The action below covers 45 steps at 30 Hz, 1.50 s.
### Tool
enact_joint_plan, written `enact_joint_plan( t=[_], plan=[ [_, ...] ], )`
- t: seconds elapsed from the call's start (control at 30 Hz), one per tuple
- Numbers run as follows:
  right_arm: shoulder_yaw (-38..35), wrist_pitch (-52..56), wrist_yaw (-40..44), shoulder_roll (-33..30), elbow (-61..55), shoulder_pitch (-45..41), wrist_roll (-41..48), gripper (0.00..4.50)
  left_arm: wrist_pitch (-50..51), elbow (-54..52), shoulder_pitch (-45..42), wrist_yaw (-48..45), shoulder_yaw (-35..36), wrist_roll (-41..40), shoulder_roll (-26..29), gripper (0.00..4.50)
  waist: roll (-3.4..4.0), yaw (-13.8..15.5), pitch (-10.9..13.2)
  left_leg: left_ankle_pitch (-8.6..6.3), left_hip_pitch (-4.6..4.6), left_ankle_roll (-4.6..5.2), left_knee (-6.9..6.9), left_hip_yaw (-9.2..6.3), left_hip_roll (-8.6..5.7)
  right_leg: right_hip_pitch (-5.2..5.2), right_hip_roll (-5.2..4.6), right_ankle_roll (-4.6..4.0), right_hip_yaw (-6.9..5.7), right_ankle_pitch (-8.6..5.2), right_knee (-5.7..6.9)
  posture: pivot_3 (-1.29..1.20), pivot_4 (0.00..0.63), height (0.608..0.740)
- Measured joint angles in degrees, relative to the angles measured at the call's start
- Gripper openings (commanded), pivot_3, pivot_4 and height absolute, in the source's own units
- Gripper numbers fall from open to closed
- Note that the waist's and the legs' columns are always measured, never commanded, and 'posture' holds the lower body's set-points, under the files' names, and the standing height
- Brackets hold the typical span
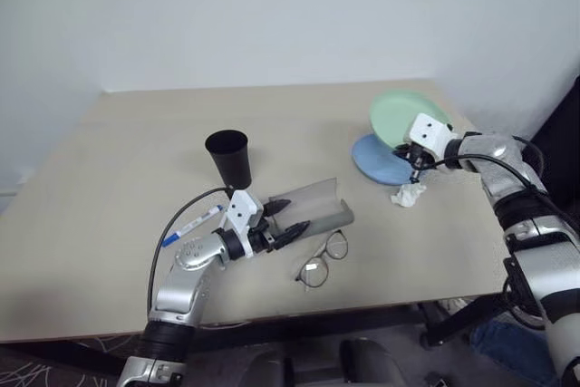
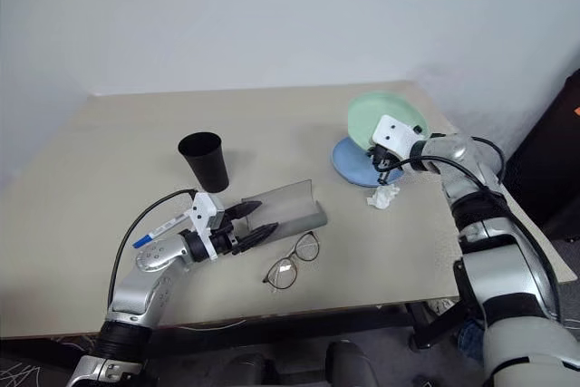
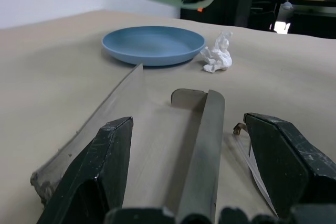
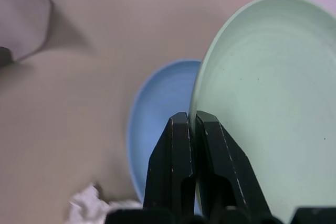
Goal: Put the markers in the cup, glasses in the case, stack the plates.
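Right gripper (image 1: 412, 155) has its two black fingers pinched tight on the rim of the mint green plate (image 1: 399, 117), holding it tilted up off the table (image 1: 136, 160). That smooth, round, shallow plastic disc hangs over the light blue plate (image 1: 379, 160), which lies flat at about two o'clock on the tabletop, near the right edge. Two plates, then: one aloft, one down.

One crumpled white tissue (image 1: 409, 194) sits just beside the blue plate, at its five o'clock.

Left gripper (image 1: 288, 219) points level with its fingers spread wide, either side of the near end of the grey case (image 1: 317, 208), not touching it. The case lies open at table centre, a long textured trough with its lid up.

One pair of glasses (image 1: 323, 259), thin dark wire with round clear lenses, rests on the table at the case's six o'clock, close to the front edge.

One black cup (image 1: 230, 159), tapered and plain, stands upright at the case's ten o'clock. One marker (image 1: 192, 227), slim, white, blue-capped, lies at eight o'clock by the left arm.

Broad bare matte beige tabletop from nine through twelve o'clock.
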Motion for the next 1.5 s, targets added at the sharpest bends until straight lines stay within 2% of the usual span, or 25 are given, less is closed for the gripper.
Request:
enact_joint_plan(
  t=[0.3,0.4,0.53,0.8,1.0,1.13,1.5],
  plan=[
    [1.1,-3.8,-2.0,3.7,11.2,-3.5,-4.8,0.02,0.0,0.0,0.1,0.6,0.0,0.1,0.0,3.57,0.02,0.0,0.0,0.00,0.00,-0.01,0.00,-0.01,-0.01,0.00,0.00,0.00,0.00,0.01,0.03,0.00,0.000,0.740],
    [1.3,-4.0,-3.3,4.0,13.1,-3.7,-5.9,0.72,0.0,0.0,0.1,0.9,0.0,0.1,0.0,3.57,0.03,0.0,0.0,0.00,0.01,-0.01,0.00,0.00,-0.01,0.00,0.00,0.00,0.00,0.01,0.06,0.00,0.000,0.740],
    [1.3,-4.4,-4.6,4.0,14.0,-4.5,-6.7,2.03,-0.1,0.0,0.1,1.2,0.0,0.1,0.0,3.57,0.04,0.0,0.0,0.01,0.03,-0.02,0.00,0.00,-0.01,0.00,0.00,-0.01,0.01,0.02,0.11,0.00,0.000,0.740],
    [0.1,-5.4,-5.4,3.9,14.0,-5.2,-7.0,2.03,-0.1,0.0,0.1,1.3,0.0,0.1,0.0,3.57,0.05,0.0,0.0,0.02,0.11,-0.03,0.00,0.01,-0.01,0.00,-0.01,-0.01,0.04,0.02,0.27,0.00,0.000,0.740],
    [-1.3,-5.1,4.9,0.8,9.1,-4.8,-5.0,2.03,-0.3,0.0,0.1,1.3,0.0,0.2,0.1,3.57,0.05,0.0,0.0,0.02,0.27,-0.03,0.01,-0.02,-0.06,0.05,-0.02,-0.02,0.08,0.01,0.45,0.00,0.000,0.740],
    [-1.5,-1.7,9.6,-2.3,5.5,-2.1,-4.8,2.03,-0.4,0.0,0.0,1.3,0.0,0.2,0.1,3.57,0.04,0.0,0.0,-0.01,0.67,-0.04,-0.01,-0.01,-0.04,0.43,-0.03,-0.03,0.08,-0.01,0.43,0.00,0.000,0.740],
    [-2.4,10.2,11.7,-4.1,3.6,1.0,-4.7,2.03,-0.4,0.0,-1.2,-0.1,0.0,0.2,0.1,3.57,0.06,-0.1,0.0,0.05,0.87,-0.14,0.00,0.06,0.00,0.44,-0.02,-0.04,0.15,-0.02,0.60,0.00,0.000,0.740]
  ],
)
